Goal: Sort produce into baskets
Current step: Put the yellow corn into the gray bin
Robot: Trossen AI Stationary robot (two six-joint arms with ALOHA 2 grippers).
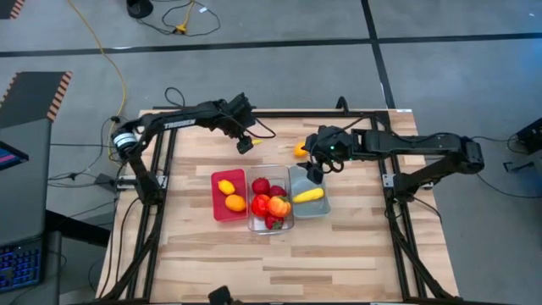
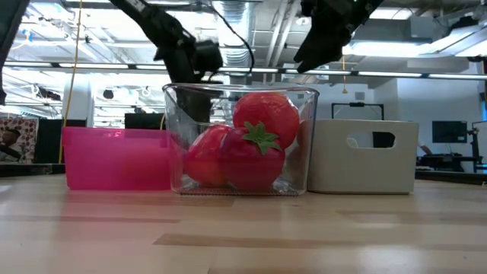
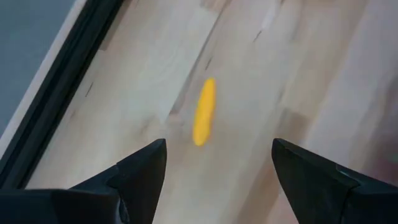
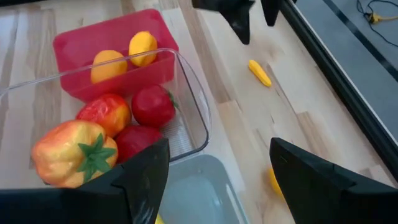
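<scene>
Yellow banana (image 3: 204,112) lies on the table (image 1: 339,246) under my left claw (image 3: 214,155), fingers apart. My right claw (image 4: 217,168), fingers apart, hangs over the grey bin (image 1: 298,178).

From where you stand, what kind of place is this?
Probably a robotics lab or workshop: a wooden table on a dark metal frame, cables trailing over a grey floor, and exposed ceiling ducts with strip lights behind.

The left pincer (image 3: 214,165) hangs spread wide over a yellow elongated fruit (image 3: 204,111) lying on the wooden table (image 3: 298,68)
</scene>
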